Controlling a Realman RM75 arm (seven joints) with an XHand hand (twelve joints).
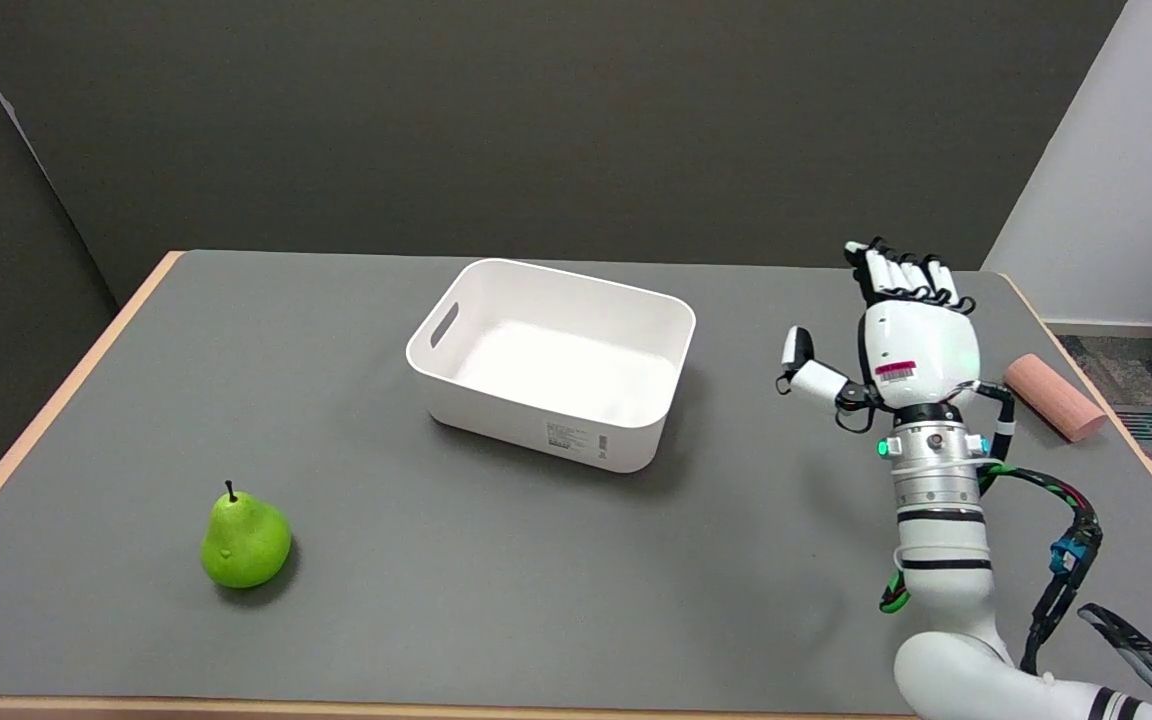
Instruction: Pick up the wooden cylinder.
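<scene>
Three things lie on the grey desk (436, 600), and the working arm rises among them at the right. Farthest left, near the front edge, a green pear (244, 541) stands upright with its dark stem pointing up. Toward the middle and further back sits a white plastic bin (553, 362), rectangular with rounded corners, a slot handle in its left end wall and a small printed label on its near wall; nothing shows inside it. Right of the bin, and apart from it, the right robot hand (891, 335) is held above the desk with its back to the camera, fingers (901, 272) stretched out and pointing away, thumb (808, 366) splayed wide to the left; it holds nothing. Just beyond the robot hand's right side, close to the desk's right edge, the wooden cylinder (1056, 397) lies on its side, pale pinkish-tan, angled from upper left to lower right. The robot hand does not touch it.
</scene>
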